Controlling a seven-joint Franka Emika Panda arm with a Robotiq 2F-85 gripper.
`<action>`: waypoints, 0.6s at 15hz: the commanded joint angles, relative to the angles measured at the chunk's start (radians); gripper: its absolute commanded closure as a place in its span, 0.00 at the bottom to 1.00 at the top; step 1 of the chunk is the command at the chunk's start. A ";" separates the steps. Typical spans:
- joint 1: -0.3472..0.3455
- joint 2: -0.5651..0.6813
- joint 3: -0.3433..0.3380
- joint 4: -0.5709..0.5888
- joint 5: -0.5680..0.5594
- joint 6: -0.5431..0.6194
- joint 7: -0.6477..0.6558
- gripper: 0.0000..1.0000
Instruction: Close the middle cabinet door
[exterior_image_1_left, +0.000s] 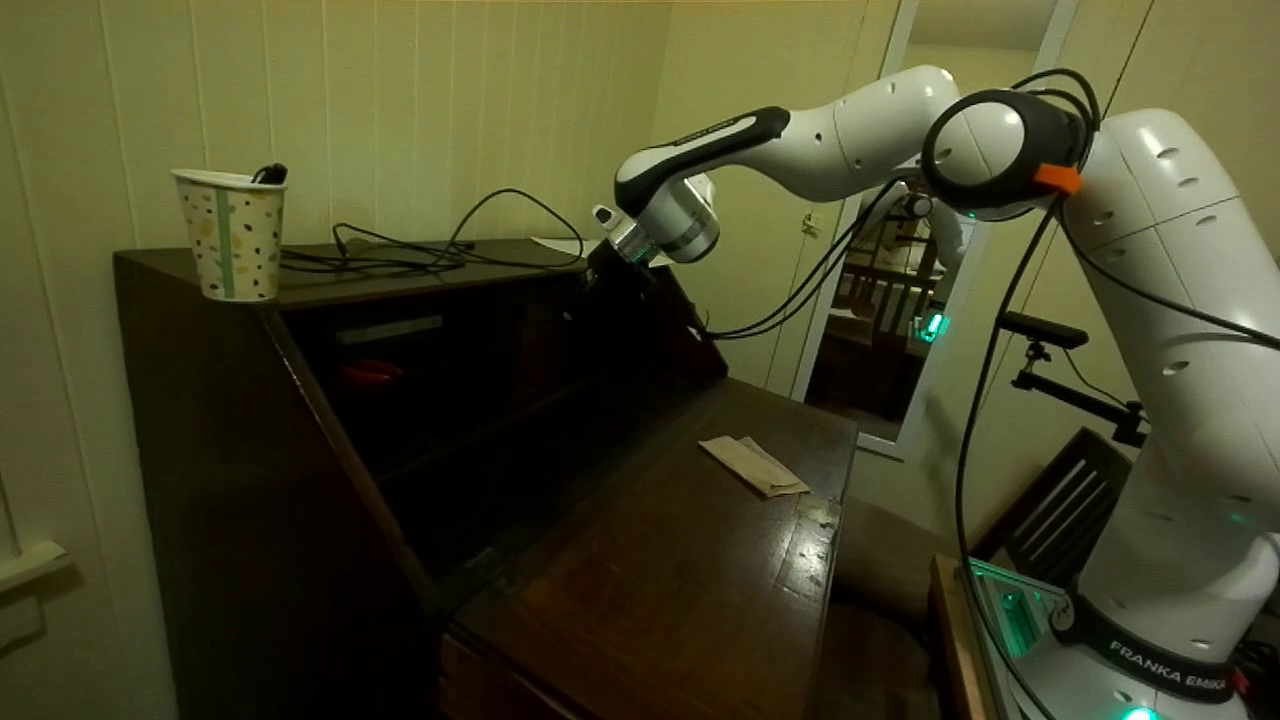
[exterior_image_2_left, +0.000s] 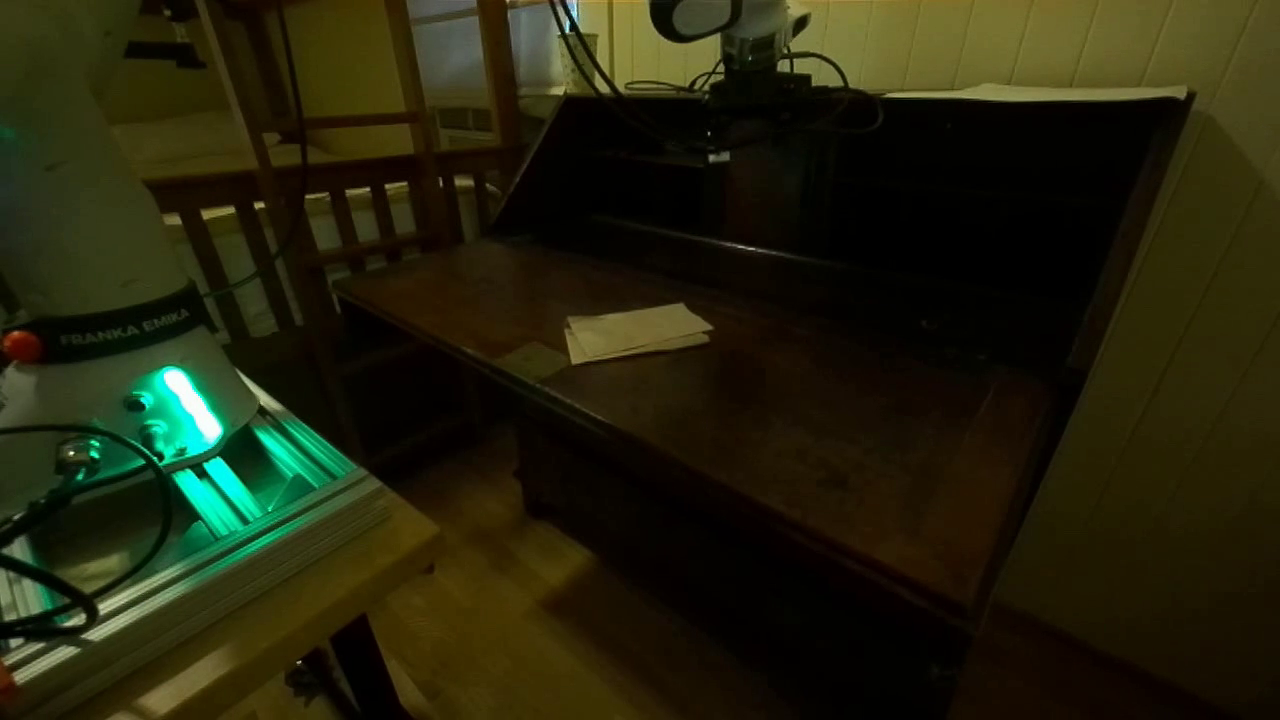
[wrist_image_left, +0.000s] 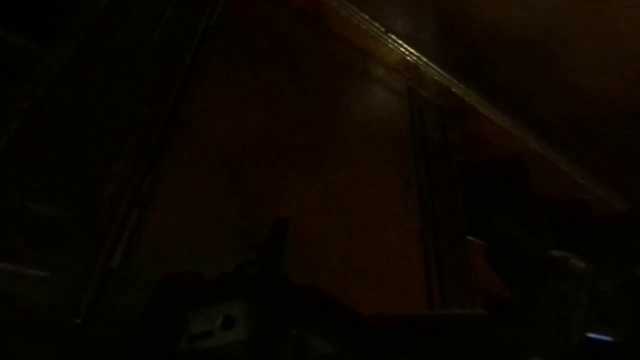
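- Fingers (wrist_image_left: 278, 242): fully open, holding nothing.
- Desk (exterior_image_1_left: 240, 470): flap (exterior_image_1_left: 640, 600) lowered.
- Middle door (exterior_image_2_left: 765, 200): inside the desk, partly behind the gripper (exterior_image_2_left: 724, 148).
- Folded paper (exterior_image_2_left: 640, 332): on the flap.
- Cup (exterior_image_1_left: 230, 240): on top, near cords (exterior_image_1_left: 440, 266).

In an exterior view the camera looks down along the tabletop (exterior_image_1_left: 660, 590) from beyond the short edge by the cup (exterior_image_1_left: 232, 240); in an exterior view it looks down across the front edge toward the back edge, robot base (exterior_image_2_left: 100, 390) close. Both share tabletop and folded paper (exterior_image_1_left: 752, 466). The wrist view faces a dark brown surface (wrist_image_left: 325, 175), very near.
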 joint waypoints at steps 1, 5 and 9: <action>-0.011 0.007 0.055 -0.053 0.027 0.170 -0.031 0.00; 0.022 -0.079 -0.025 -0.160 -0.109 0.103 0.156 0.00; 0.003 -0.268 -0.082 -0.352 -0.242 0.058 0.262 0.00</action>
